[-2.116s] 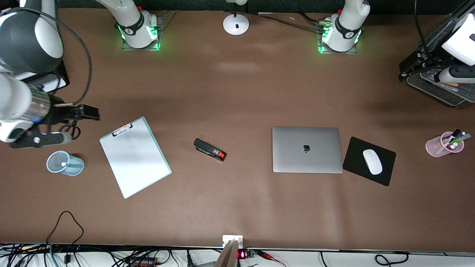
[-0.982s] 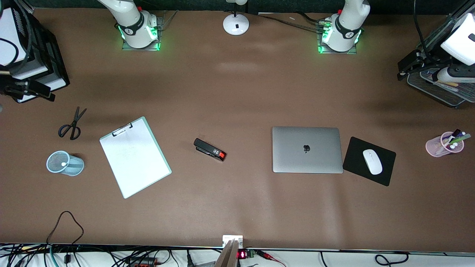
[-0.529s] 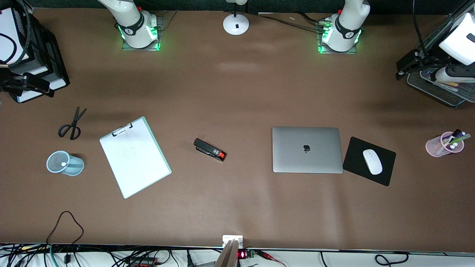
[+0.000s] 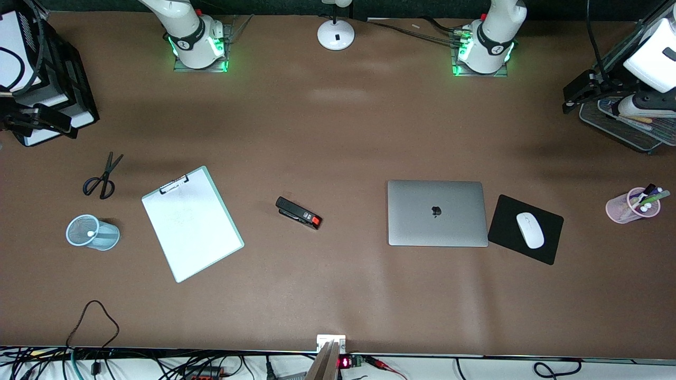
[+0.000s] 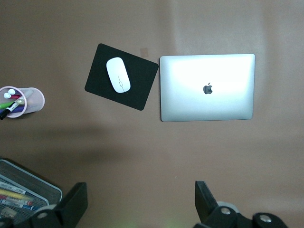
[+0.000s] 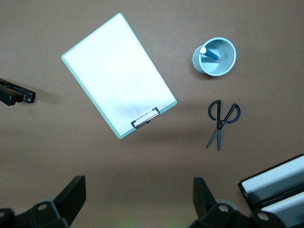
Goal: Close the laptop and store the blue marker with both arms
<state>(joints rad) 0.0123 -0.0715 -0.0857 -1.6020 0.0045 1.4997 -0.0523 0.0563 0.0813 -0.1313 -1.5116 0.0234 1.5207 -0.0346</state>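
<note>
The laptop (image 4: 436,212) lies shut on the table, lid up with the apple logo showing; it also shows in the left wrist view (image 5: 207,87). The blue marker (image 6: 212,54) stands in the pale blue mesh cup (image 6: 214,57), whitish end up; the cup (image 4: 92,232) is toward the right arm's end of the table. My left gripper (image 5: 141,202) is open and empty, high over the table's left-arm end (image 4: 574,95). My right gripper (image 6: 138,194) is open and empty, high over the table's right-arm end (image 4: 55,125).
A white clipboard (image 4: 193,223), a black stapler (image 4: 298,212) and scissors (image 4: 102,177) lie on the table. A white mouse (image 4: 529,230) sits on a black pad (image 4: 549,248) beside the laptop. A pink cup of pens (image 4: 632,205) and a mesh tray (image 4: 623,126) stand at the left arm's end.
The right arm has lifted away from over the scissors and cup toward its end of the table, uncovering the scissors. The left gripper has shifted only slightly.
</note>
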